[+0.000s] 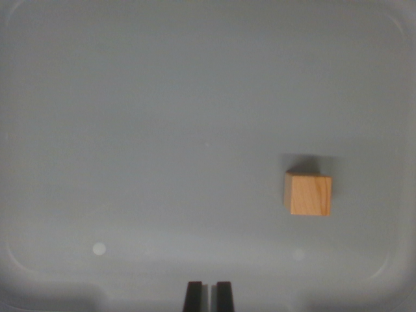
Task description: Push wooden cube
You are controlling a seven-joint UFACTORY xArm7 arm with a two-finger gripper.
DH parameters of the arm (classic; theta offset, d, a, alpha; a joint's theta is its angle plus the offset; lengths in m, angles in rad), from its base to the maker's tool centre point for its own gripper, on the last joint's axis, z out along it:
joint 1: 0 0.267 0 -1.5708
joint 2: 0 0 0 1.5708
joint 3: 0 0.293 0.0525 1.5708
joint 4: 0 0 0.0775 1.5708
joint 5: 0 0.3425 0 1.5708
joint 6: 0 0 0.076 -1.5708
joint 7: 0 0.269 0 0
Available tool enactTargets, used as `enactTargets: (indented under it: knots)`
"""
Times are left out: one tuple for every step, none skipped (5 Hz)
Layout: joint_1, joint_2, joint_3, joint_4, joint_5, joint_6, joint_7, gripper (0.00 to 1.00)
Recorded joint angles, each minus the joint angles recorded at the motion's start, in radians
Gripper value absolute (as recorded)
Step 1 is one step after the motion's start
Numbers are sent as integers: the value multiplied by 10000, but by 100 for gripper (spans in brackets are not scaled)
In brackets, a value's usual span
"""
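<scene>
A small light wooden cube (308, 194) rests on the floor of a grey tray (162, 117), in the right half of the wrist view, a little below mid-height. My gripper (208, 296) shows at the bottom centre as two dark fingertips with only a thin gap between them. It is shut and holds nothing. The cube lies up and to the wrist view's right of the fingertips, well apart from them.
The tray's rounded rim (19, 273) runs along the bottom and both sides of the view. A faint light spot (99, 248) marks the tray floor at lower left.
</scene>
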Motion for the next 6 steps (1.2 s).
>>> enactTargets:
  knots:
    - [-17, 5, -20, -104, -3, -110, -32, 0]
    - [-17, 5, -20, -104, -3, -110, -32, 0]
    - [-41, 12, -50, -255, -9, -270, -78, 0]
    - [-41, 12, -50, -255, -9, -270, -78, 0]
    - [-72, 22, -89, -450, -15, -477, -137, 0]
    - [-72, 22, -89, -450, -15, -477, -137, 0]
